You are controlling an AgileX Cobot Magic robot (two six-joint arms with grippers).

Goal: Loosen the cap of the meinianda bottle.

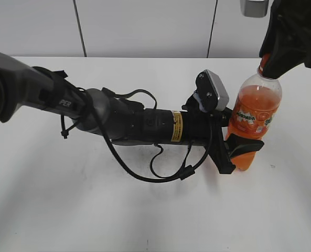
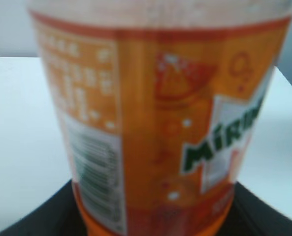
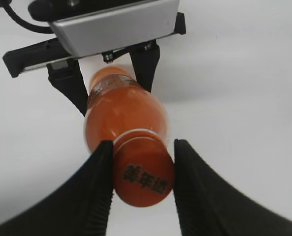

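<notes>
The meinianda bottle (image 1: 255, 113) stands upright on the white table at the right, full of orange drink. My left gripper (image 1: 240, 149) is shut on its lower body; in the left wrist view the label (image 2: 175, 128) fills the frame, blurred. My right gripper (image 1: 270, 60) comes down from above and is shut on the orange cap (image 3: 142, 177), one finger on each side of it. In the exterior view the cap is almost hidden under the right gripper. The bottle's shoulder (image 3: 123, 113) shows below the cap in the right wrist view.
The left arm (image 1: 134, 123) lies low across the table from the left, with a looping black cable (image 1: 160, 170) beneath it. The white table (image 1: 92, 210) extends to the front and left. A pale wall stands behind.
</notes>
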